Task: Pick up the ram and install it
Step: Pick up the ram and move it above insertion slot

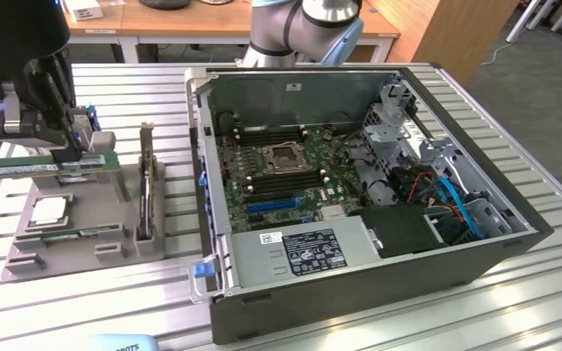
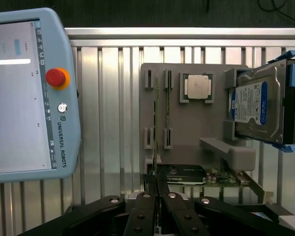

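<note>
My gripper [image 1: 66,155] hangs at the exterior view's left, above the grey parts holder [image 1: 76,219], shut on the ram [image 1: 23,168]. The ram is a long green stick with a white label, held level and clear of the holder. The wrist view has the ram [image 2: 156,128] edge-on, running out from between my black fingers [image 2: 148,194]. A second green stick [image 1: 78,234] lies in the holder's slot behind the empty front one. The open computer case [image 1: 515,219] stands to the exterior view's right, with the motherboard's memory slots [image 1: 266,134] beside the processor socket [image 1: 283,156].
On the holder sit a silver processor chip [image 2: 198,87], an upright dark expansion card [image 1: 146,191] and a hard drive [image 2: 258,105] with blue rails. A teach pendant [image 2: 24,93] lies on the slatted metal table [image 1: 555,307]. Cables and a power supply [image 1: 306,252] crowd the case.
</note>
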Robot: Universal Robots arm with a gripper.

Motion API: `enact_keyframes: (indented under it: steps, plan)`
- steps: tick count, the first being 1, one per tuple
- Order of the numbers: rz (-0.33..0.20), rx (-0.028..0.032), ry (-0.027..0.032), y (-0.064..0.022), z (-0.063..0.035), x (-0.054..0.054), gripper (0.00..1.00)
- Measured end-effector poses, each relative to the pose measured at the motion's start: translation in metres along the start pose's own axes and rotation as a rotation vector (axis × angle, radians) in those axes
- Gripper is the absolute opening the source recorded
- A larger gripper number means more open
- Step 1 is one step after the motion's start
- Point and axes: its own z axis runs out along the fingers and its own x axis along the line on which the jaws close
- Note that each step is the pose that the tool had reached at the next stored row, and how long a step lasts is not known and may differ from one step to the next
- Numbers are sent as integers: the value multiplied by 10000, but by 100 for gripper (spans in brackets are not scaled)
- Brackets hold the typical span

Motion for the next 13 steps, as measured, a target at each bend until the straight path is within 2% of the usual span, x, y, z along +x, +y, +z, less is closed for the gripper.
enact_keyframes:
  steps: [5,13]
  plan:
    - [1,1,-1,-63,0,-2,12]
    - [1,2,-2,-235,-2,-7,12]
